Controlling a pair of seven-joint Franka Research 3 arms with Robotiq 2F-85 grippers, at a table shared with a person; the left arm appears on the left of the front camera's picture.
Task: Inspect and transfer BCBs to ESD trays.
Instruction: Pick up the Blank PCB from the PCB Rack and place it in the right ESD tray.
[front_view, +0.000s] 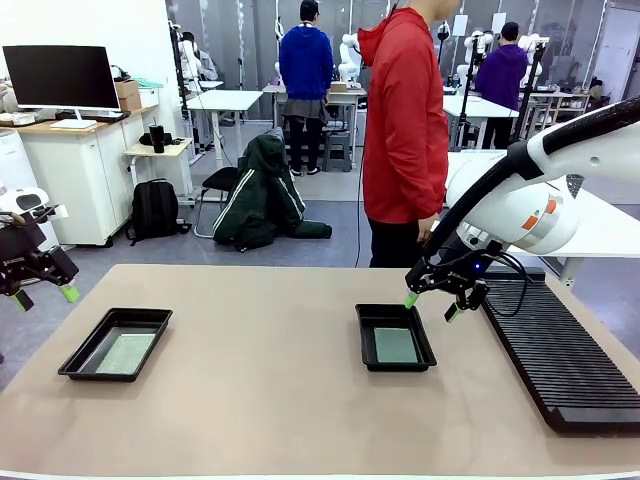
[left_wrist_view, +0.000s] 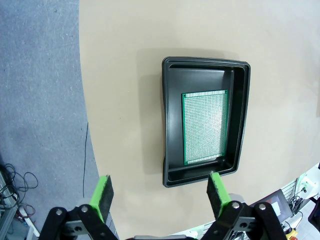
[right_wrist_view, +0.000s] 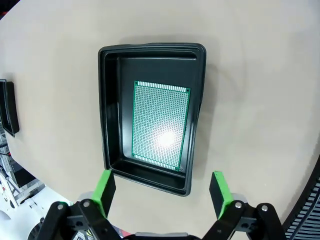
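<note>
Grippers left (front_view: 42, 296), right (front_view: 432, 306) open, empty; BCBs (front_view: 396, 346) flat in trays (front_view: 364, 338).

Long black ribbed rack (front_view: 565, 350) on tan table (front_view: 270, 390), right side. Person in red hoodie (front_view: 405, 130) at far edge. Monitor (front_view: 62, 78) on white cabinet far left; dark jacket (front_view: 262, 195) over chair.

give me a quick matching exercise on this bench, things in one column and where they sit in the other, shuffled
Things:
1. left gripper
2. right gripper
3. slotted black rack
4. left ESD tray

Places:
A. along the table's right edge
B. open, above the middle tray's far rim
C. near the table's left edge, holding a BCB
D. open, off the table's left side

Pairs: 1-D, 2-B, 3-A, 4-C
</note>
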